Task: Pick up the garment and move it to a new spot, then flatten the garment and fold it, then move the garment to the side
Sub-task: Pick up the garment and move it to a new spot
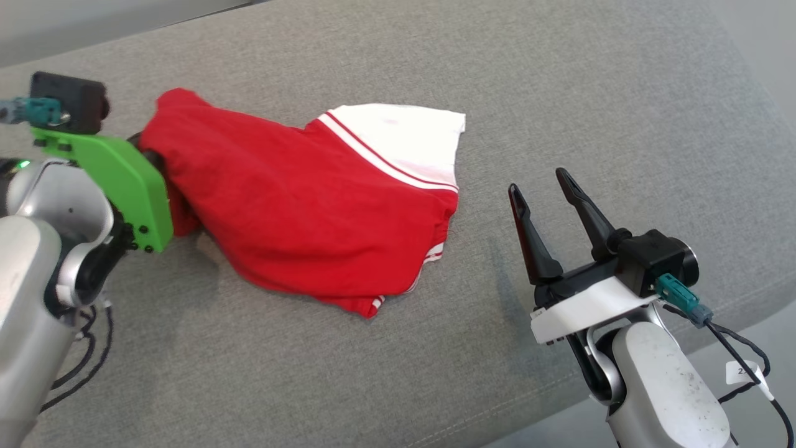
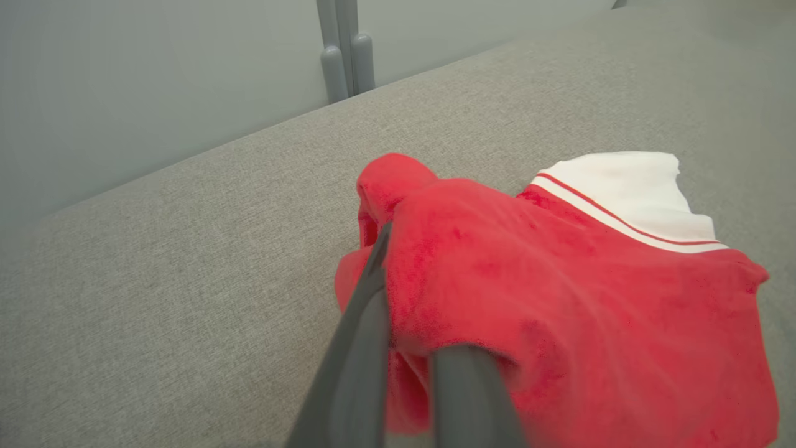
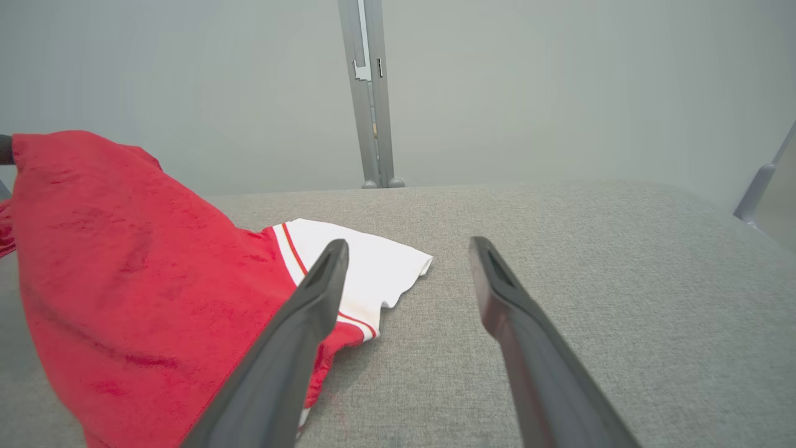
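The garment (image 1: 298, 211) is red with a white striped-edged panel (image 1: 404, 140) at its far right. Its left end is lifted off the grey cushion and drapes down to the right. My left gripper (image 1: 149, 158) is shut on that raised left end, its fingertips buried in the cloth. In the left wrist view red fabric (image 2: 559, 298) wraps over the gripper (image 2: 404, 323), and one dark finger (image 2: 367, 323) shows bare. My right gripper (image 1: 538, 182) stands open to the right of the garment, apart from it, with nothing between its fingers (image 3: 408, 246). The garment (image 3: 124, 261) lies to its left.
The grey upholstered cushion (image 1: 559, 93) spreads wide around the garment, with bare fabric behind and to the right. Its front edge (image 1: 622, 367) runs under my right arm. A grey metal post (image 3: 370, 93) stands behind the cushion against a pale wall.
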Controlling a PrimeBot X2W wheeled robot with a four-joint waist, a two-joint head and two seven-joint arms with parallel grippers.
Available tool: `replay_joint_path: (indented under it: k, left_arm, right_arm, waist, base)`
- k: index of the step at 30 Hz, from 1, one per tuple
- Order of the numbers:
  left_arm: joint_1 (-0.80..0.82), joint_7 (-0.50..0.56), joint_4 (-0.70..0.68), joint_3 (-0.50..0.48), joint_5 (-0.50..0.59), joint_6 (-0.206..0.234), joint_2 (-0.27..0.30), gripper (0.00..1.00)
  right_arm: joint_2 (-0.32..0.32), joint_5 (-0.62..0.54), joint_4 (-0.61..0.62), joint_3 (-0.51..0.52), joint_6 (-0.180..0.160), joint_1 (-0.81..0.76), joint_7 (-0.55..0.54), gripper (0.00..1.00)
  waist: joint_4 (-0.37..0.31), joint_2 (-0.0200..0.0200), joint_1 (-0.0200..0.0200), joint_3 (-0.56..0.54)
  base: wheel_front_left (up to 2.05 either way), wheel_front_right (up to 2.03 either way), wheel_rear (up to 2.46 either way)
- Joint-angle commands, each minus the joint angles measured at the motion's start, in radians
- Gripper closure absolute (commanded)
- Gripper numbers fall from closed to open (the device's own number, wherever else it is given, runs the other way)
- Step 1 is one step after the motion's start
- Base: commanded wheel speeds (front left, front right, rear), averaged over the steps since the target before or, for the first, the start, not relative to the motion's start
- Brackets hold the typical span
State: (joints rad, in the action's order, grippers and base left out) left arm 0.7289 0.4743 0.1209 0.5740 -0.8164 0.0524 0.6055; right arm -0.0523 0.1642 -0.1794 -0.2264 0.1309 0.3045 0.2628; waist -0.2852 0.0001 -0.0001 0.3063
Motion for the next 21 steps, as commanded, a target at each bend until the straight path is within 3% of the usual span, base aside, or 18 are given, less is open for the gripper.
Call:
replay_joint_path:
  k: [1, 2, 3, 4, 7, 14, 21]
  left_arm:
    - [-0.012, -0.025, 0.025, -0.015, 0.007, 0.005, 0.014, 1.0]
    - [-0.026, -0.042, 0.062, -0.015, 0.018, 0.001, 0.027, 1.0]
    - [-0.047, -0.071, 0.113, -0.017, 0.029, -0.004, 0.038, 0.13]
    - [-0.052, -0.089, 0.132, -0.023, 0.031, 0.0, 0.039, 0.0]
    - [-0.075, -0.126, 0.152, -0.027, 0.031, 0.004, 0.03, 0.0]
    - [-0.164, -0.17, 0.118, -0.012, 0.097, 0.132, 0.037, 0.0]
    - [-0.244, -0.192, 0.037, -0.039, 0.139, 0.245, 0.101, 0.0]
  right_arm:
    - [0.001, -0.003, 0.004, 0.006, 0.0, -0.012, 0.003, 0.0]
    - [0.001, -0.005, 0.005, 0.01, 0.0, -0.011, 0.003, 0.0]
    - [0.001, -0.009, 0.008, 0.019, 0.0, -0.013, 0.003, 0.0]
    - [0.001, -0.011, 0.01, 0.025, 0.0, -0.016, 0.003, 0.0]
    - [0.001, -0.02, 0.011, 0.039, 0.0, -0.027, 0.003, 0.0]
    - [-0.01, -0.035, 0.015, 0.064, 0.0, -0.041, 0.003, 0.0]
    - [-0.043, -0.038, 0.019, 0.081, 0.0, -0.063, 0.003, 0.0]
  waist:
    - [-0.064, -0.0001, 0.0001, 0.048]
    - [-0.065, -0.0001, 0.0001, 0.052]
    - [-0.06, -0.0001, 0.0001, 0.055]
    - [-0.055, -0.0001, 0.0001, 0.056]
    - [-0.03, -0.0001, 0.0001, 0.052]
    - [0.051, -0.0001, 0.0001, 0.016]
    - [0.114, -0.0001, 0.0001, -0.019]
  base:
    - [0.0, 0.0, 0.0]
    - [0.0, 0.0, 0.0]
    - [0.0, 0.0, 0.0]
    - [0.0, 0.0, 0.0]
    - [0.0, 0.0, 0.0]
    - [0.0, 0.0, 0.0]
    - [0.0, 0.0, 0.0]
